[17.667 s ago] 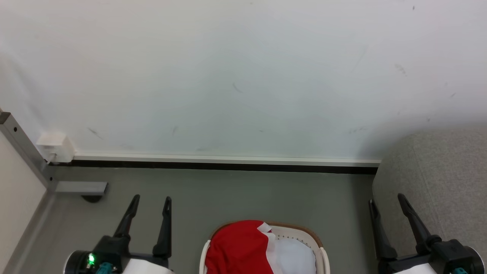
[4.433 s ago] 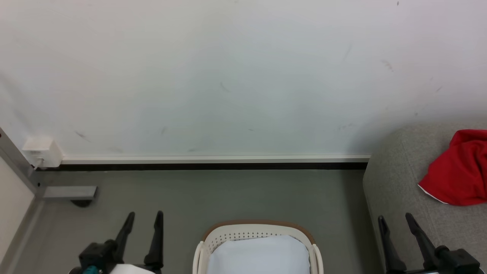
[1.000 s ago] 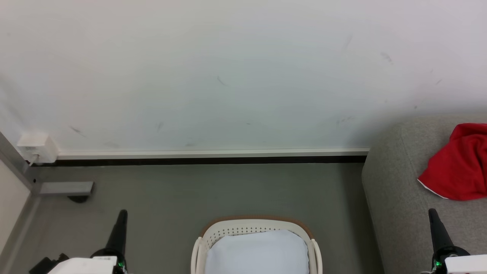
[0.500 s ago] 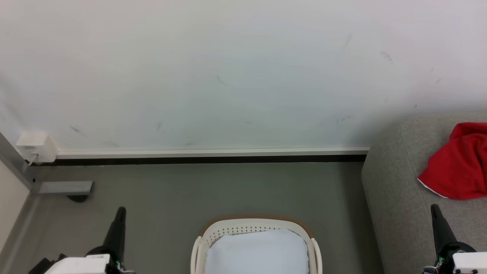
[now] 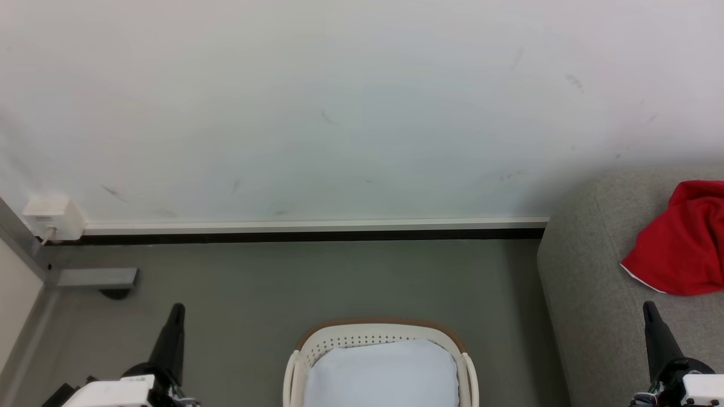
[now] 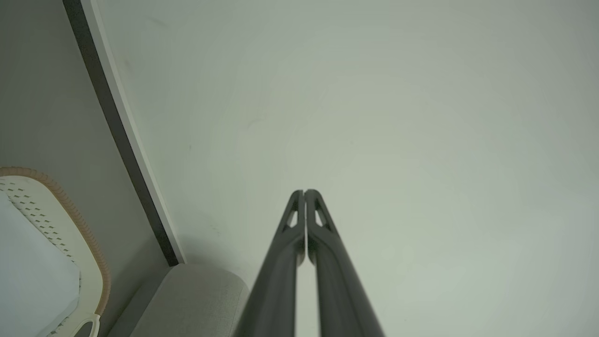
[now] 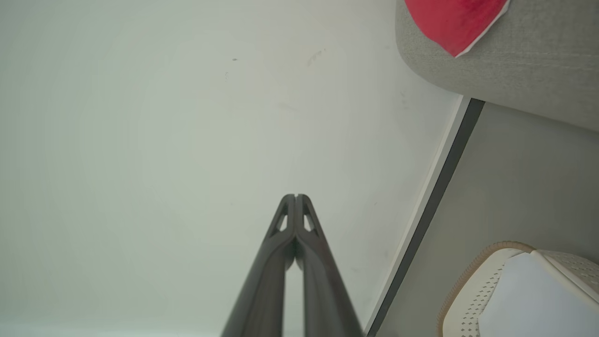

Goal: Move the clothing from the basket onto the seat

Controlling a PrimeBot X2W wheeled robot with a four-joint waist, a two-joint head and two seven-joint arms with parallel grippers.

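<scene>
Clothing [image 5: 681,243] on seat [image 5: 588,294], just beyond right claw [image 5: 650,308], not touching; right and left claw [image 5: 177,310] closed, empty.

Seat [image 5: 588,316]: matt, coarse-woven grey cloth. Clothing [image 5: 681,249]: soft red fabric with thin white edge trim. Basket [image 5: 362,341]: smooth white perforated plastic with a brown textured rim. Pale cloth [image 5: 382,376]: smooth, matt. Wall [image 5: 339,113]: matt, lightly scuffed. Floor [image 5: 317,277]: smooth, matt grey.
</scene>
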